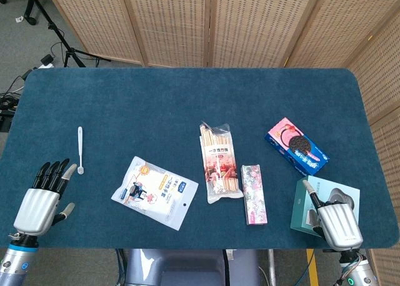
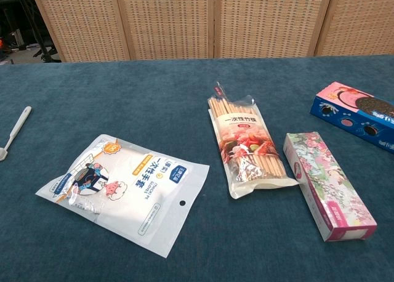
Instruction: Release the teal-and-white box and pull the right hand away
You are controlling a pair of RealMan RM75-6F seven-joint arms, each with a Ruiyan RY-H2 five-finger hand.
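The teal-and-white box point(image 1: 325, 197) lies flat on the blue table near its front right corner, seen only in the head view. My right hand point(image 1: 336, 224) covers the box's near edge. Its thumb points up along the box's left side, and its fingers show only as short dark stubs past the knuckles. It has no grip on the box that I can see. My left hand point(image 1: 42, 198) hovers open at the front left, fingers spread and holding nothing. The chest view shows neither hand.
A pink-and-blue cookie box point(image 1: 297, 146) lies just behind the teal box. A floral carton point(image 1: 254, 194) and a pack of bamboo sticks point(image 1: 219, 162) sit left of it. A white pouch point(image 1: 155, 192) and a small white spoon point(image 1: 80, 150) lie further left. The table's front edge point(image 1: 206, 245) is close.
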